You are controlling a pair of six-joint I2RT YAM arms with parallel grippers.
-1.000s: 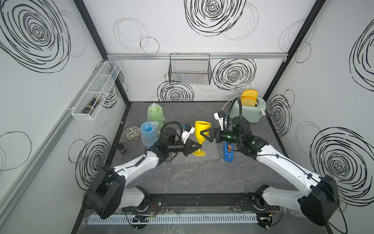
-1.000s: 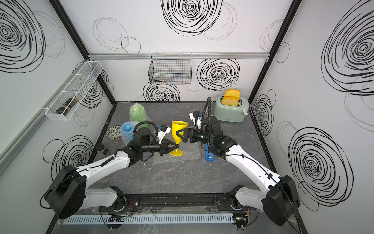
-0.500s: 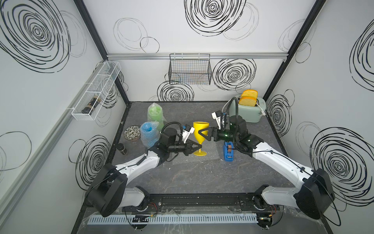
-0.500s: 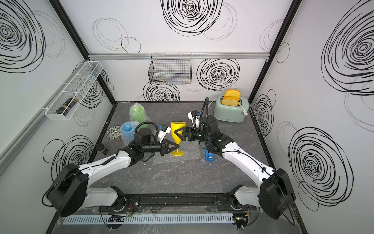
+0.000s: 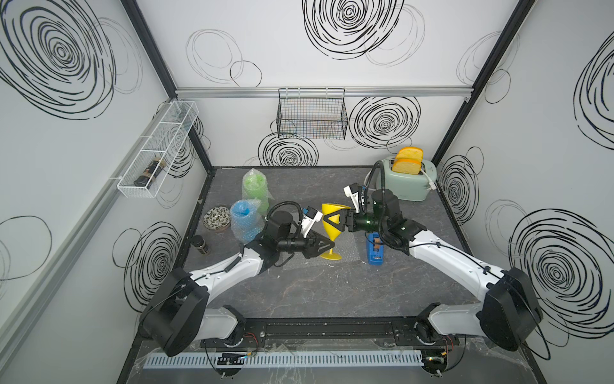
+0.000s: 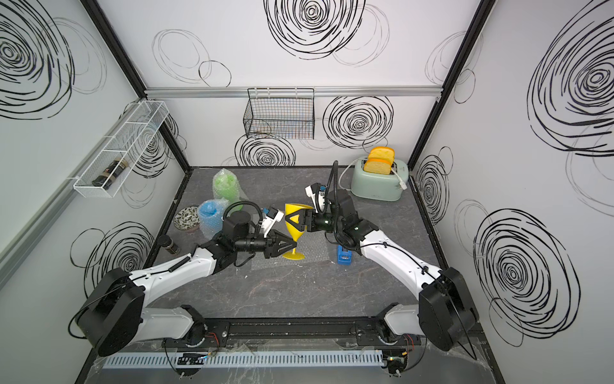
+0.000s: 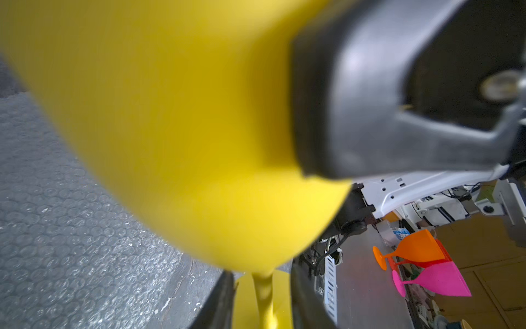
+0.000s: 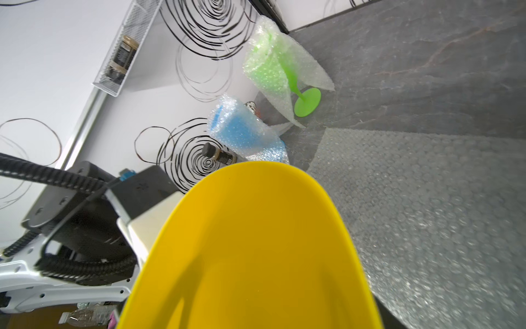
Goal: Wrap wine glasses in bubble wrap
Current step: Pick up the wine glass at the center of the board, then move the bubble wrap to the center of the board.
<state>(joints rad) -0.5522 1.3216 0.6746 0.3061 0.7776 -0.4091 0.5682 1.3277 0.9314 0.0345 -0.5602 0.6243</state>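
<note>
The left pincer (image 5: 330, 247) stands open astride the stem of the yellow goblet (image 5: 333, 236), fingers clear on both sides. The right pincer (image 5: 330, 220) clasps the bowl just below the rim. The opaque goblet hangs in the air mid-counter (image 5: 332, 299), its round foot above a flat sheet of clear bubble wrap (image 5: 347, 258). A blue tape dispenser (image 5: 374, 251) sits just beside the sheet. Nearer the left wall, the green goblet (image 5: 255, 188) and blue goblet (image 5: 244, 219) stand loosely swathed in bubbled film.

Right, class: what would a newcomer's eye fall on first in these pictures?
The yellow goblet in the middle, over a flat bubble wrap sheet, with the right gripper clasping its bowl and the left gripper open around its stem. To its left stand the green goblet and blue goblet, already wrapped.
</note>
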